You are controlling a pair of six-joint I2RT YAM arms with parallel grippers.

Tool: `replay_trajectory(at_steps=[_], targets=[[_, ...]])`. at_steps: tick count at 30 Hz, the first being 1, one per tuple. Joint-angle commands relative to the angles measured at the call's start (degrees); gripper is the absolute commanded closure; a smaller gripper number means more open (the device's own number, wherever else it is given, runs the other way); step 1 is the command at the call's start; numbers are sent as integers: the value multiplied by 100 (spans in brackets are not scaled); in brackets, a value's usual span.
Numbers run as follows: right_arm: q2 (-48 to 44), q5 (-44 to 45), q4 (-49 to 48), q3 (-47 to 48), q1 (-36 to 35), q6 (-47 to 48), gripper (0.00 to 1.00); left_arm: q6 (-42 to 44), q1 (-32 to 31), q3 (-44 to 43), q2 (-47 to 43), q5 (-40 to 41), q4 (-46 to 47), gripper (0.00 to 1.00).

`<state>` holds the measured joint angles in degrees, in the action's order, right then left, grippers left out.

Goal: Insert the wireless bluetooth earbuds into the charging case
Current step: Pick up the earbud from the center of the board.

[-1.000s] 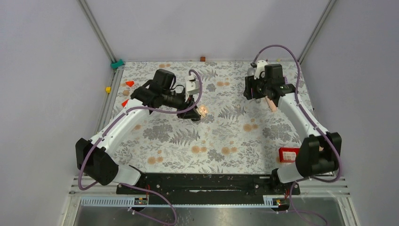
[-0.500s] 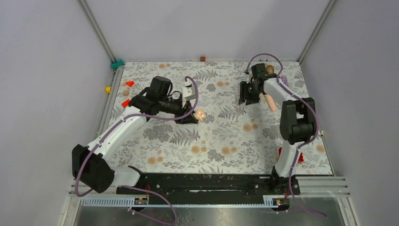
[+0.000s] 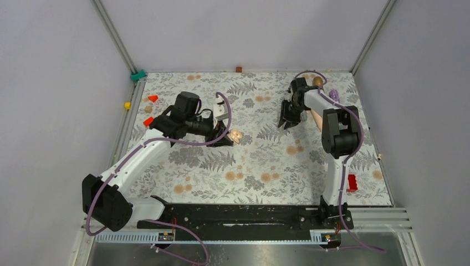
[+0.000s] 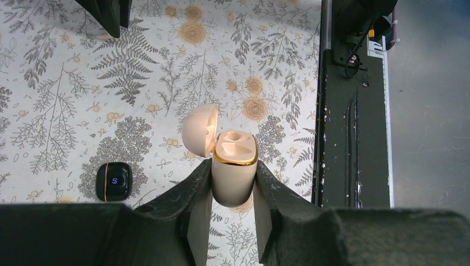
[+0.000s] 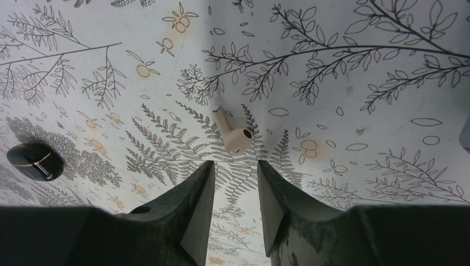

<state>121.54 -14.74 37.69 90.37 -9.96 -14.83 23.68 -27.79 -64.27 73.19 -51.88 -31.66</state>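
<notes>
**A:** Where's the charging case (image 4: pixel 234 172) right now?

**B:** It's pinched between the two fingers of the left end effector (image 4: pixel 233 180), which is closed on its lower body. In the overhead view that's left of the tabletop's (image 3: pixel 266 160) middle.

**A:** What does it look like?

**B:** Small and rounded, in smooth plastic that goes from cream to pale pink. A thin gold band runs round the mouth. The domed lid (image 4: pixel 198 130) is swung open and stands off to one side, its inside lit a warm pink. The top face shows two pale moulded wells, but I can't tell whether anything sits in them.

**A:** And the earbuds?

**B:** Only one earbud (image 5: pixel 233 136) shows. It's pale cream, a rounded head with a short stem, lying flat on the fern print a little right of the tabletop's middle.

**A:** Is the right end effector (image 5: pixel 235 172) on it?

**B:** No. Its fingers stand apart with a narrow gap and nothing between them. In the wrist view the tips are just short of the earbud's head.

**A:** Anything else nearby?

**B:** A little black case (image 4: pixel 113 181) with a lit display lies on the tabletop, apart from the cream one.
</notes>
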Motion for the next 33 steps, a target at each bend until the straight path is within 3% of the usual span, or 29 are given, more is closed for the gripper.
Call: replay_trajectory(at_steps=[1, 14, 24, 33], targets=[[143, -154, 153, 339, -16, -258, 58, 39, -5, 40, -233, -112, 318, 100], [361, -48, 149, 617, -20, -363, 58, 75, -2, 79, -303, -239, 320, 100], [387, -23, 144, 668, -15, -332, 71, 90, -6, 106, -362, -330, 319, 100], [474, 54, 247, 807, -41, -344, 68, 93, -6, 112, -358, -418, 313, 100]])
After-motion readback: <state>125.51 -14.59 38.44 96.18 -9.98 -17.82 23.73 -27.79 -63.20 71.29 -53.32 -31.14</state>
